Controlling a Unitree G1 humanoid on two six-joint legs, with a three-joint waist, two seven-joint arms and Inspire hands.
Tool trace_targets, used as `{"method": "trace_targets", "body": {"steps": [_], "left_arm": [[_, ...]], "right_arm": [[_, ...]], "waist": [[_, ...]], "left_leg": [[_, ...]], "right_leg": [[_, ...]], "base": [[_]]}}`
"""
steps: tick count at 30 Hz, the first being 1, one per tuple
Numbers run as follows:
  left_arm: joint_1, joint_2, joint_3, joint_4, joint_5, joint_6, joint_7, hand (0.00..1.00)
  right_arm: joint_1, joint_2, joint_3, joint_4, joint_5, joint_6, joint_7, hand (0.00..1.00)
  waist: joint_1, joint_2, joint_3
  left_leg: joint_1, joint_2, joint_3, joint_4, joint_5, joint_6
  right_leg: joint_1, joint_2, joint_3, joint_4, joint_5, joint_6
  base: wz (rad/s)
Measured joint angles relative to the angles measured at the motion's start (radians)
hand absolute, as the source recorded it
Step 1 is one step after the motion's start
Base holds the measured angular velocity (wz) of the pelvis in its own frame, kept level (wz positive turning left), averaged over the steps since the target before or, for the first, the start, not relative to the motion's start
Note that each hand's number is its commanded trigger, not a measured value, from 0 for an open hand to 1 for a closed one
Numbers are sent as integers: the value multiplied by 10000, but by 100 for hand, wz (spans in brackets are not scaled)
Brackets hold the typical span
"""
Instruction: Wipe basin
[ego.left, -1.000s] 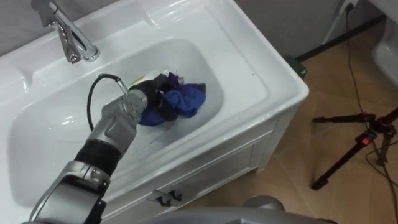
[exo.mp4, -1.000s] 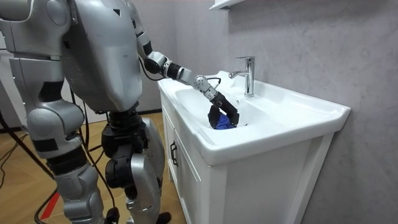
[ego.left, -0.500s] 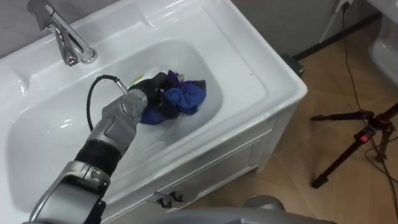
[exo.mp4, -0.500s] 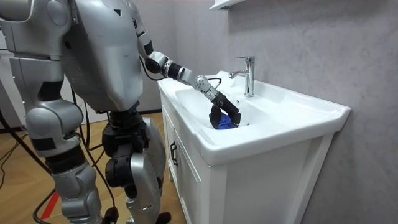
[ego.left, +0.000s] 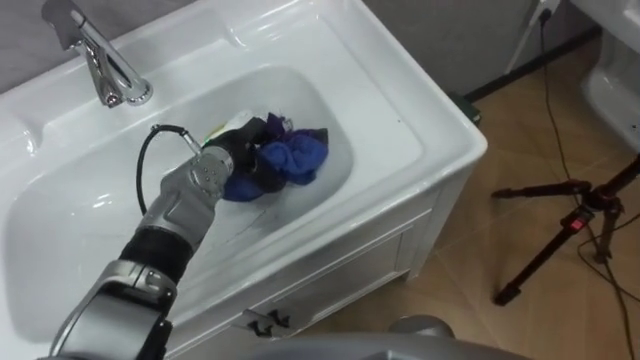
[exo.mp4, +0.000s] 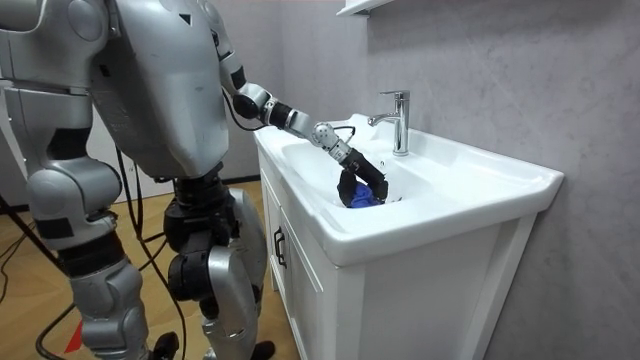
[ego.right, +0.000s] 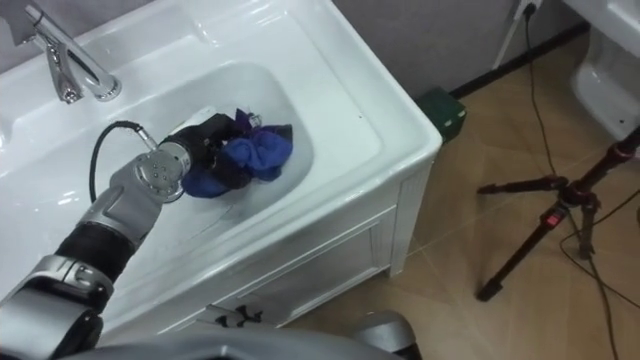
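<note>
The left hand (ego.left: 243, 150) was seen low in the bowl of the white basin (ego.left: 400, 130), near the middle of the left eye view, at the end of an arm entering from the lower left of the frame. Its dark fingers were curled into a crumpled blue cloth (ego.left: 295, 160), which was clamped in them and pressed against the bottom of the bowl. The greater part of the cloth was bunched just to the right of the hand, with a darker fold gathered under the fingers.

A chrome faucet (ego.left: 102, 68) was mounted on the basin's back ledge at the upper left of the frame, well apart from the hand. The basin was set on a white cabinet (ego.left: 340, 270), whose front was seen along the lower edge. A black tripod (ego.left: 565, 225) was placed on the wooden floor (ego.left: 480, 330) at the right of the frame.

In the room view the robot was shown upright at the front of the cabinet, with its left arm stretched over the rim and down into the bowl.
</note>
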Motion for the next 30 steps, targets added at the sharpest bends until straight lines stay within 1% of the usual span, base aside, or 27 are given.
{"method": "trace_targets", "body": {"steps": [1,3,4,5,6,7,8,9,10,11,13,14,16,17,18,20,22,24,25,26,27,28,29,30], "left_arm": [[52,4,124,220,12,-174,61,100],[153,10,448,503,14,-305,120,100],[189,10,594,547,17,-333,122,100],[366,12,871,611,16,-400,124,100],[520,12,1152,639,34,-467,119,100],[587,16,1271,637,64,-481,119,100],[717,18,1561,648,240,-543,119,100],[889,39,1747,666,530,-596,124,100],[970,63,1811,699,672,-618,137,100],[1078,133,1935,771,913,-650,153,100],[1168,254,2093,870,1529,-643,171,100],[1182,258,2127,869,1705,-643,171,100],[1236,269,2198,837,2114,-644,199,100],[1251,270,2236,837,2282,-644,217,100],[1301,277,2344,831,2713,-643,232,100],[1438,341,2529,808,3198,-643,339,100],[1596,474,2656,821,3561,-641,466,100],[1802,685,2748,834,4496,-619,768,100],[1849,734,2757,833,4677,-595,836,100],[1944,835,2792,834,5015,-534,977,100],[2029,912,2802,834,5319,-397,1126,100],[2123,1003,2801,835,5603,-304,1266,100],[2175,1059,2804,834,5689,-255,1334,100],[2292,1175,2801,837,5703,-147,1499,100]], "right_arm": [[-24,4,-97,6,-36,-5,-16,0],[-82,0,-201,6,-38,-14,-62,0],[-101,-5,-248,4,-35,-20,-65,0],[-95,-5,-424,4,-31,-55,-72,0],[-67,0,-532,6,-39,-96,-62,0],[-60,7,-583,3,-39,-111,-61,0],[-66,2,-693,0,-166,-95,-51,0],[-47,-15,-836,-18,-406,-112,-61,0],[-50,-31,-883,-17,-470,-119,-61,0],[-73,-58,-934,-34,-524,-172,-62,0],[-102,-57,-1181,-78,-695,-288,-9,0],[-94,-66,-1189,-79,-697,-309,12,0],[-108,-70,-1190,-81,-704,-324,37,0],[-87,-71,-1201,-85,-739,-326,50,0],[-67,-69,-1239,-159,-782,-320,85,0],[8,-68,-1401,-332,-794,-331,166,0],[13,-70,-1608,-346,-798,-339,156,0],[6,-71,-1816,-343,-989,-344,125,0],[13,-70,-1889,-342,-1007,-336,114,0],[14,-72,-1956,-342,-1056,-314,87,0],[13,-70,-1952,-342,-1116,-292,36,0],[5,-71,-1950,-342,-1128,-249,13,0],[0,-71,-1950,-341,-1127,-255,12,0],[-16,-72,-1954,-326,-1130,-265,5,0]], "waist": [[79,-3,-2],[240,-6,-7],[248,-6,-9],[276,11,-23],[420,34,-37],[515,42,-43],[621,56,-62],[719,104,-99],[752,125,-116],[778,189,-161],[853,263,-207],[914,272,-213],[1099,275,-215],[1119,273,-214],[1163,268,-214],[1200,256,-208],[1226,231,-211],[1251,215,-216],[1261,213,-217],[1268,212,-218],[1269,208,-220],[1296,210,-221],[1309,211,-222],[1316,215,-224]], "left_leg": [[26,17,10,-2,0,0],[46,40,13,51,-4,4],[27,56,13,117,-19,24],[-28,88,15,228,-55,80],[-36,127,33,239,-86,78],[-48,145,34,248,-97,80],[-76,164,30,280,-101,81],[-119,185,23,337,-111,78],[-134,187,15,357,-111,78],[-179,188,-22,375,-111,78],[-193,192,-25,376,-109,78],[-188,193,-25,375,-109,77],[-193,188,-105,373,-109,77],[-192,175,-159,361,-109,77],[-166,150,-290,328,-109,77],[-113,135,-351,294,-109,76],[-59,132,-361,287,-111,74],[-62,141,-343,293,-115,68],[-66,143,-342,291,-116,67],[-88,145,-356,289,-117,65],[-101,144,-383,288,-121,58],[-100,155,-430,296,-151,12],[-98,172,-439,302,-170,-20],[-78,197,-439,300,-193,-54]], "right_leg": [[-11,9,29,13,-2,-5],[-14,25,128,43,1,-21],[-2,30,134,40,2,-23],[7,51,122,27,3,-28],[-12,89,139,17,14,-48],[-22,107,148,12,22,-63],[-22,134,149,-6,26,-73],[-25,159,145,-38,28,-78],[-20,161,134,-53,30,-81],[-10,167,77,-85,35,-89],[-1,171,-25,-98,33,-97],[1,171,-31,-99,30,-101],[32,179,-56,-128,29,-103],[51,179,-71,-137,29,-103],[88,183,-80,-151,28,-103],[139,184,-93,-173,18,-110],[192,186,-88,-192,7,-114],[225,224,-99,-272,9,-120],[229,228,-110,-284,11,-123],[234,236,-137,-306,11,-123],[251,246,-165,-333,11,-123],[268,273,-162,-344,11,-123],[274,292,-150,-353,12,-124],[309,324,-139,-409,19,-138]], "base": [[-8],[-14],[-9],[0],[-4],[-4],[0],[5],[9],[11],[12],[4],[0],[3],[0],[0],[0],[0],[4],[6],[7],[5],[0],[0]]}}
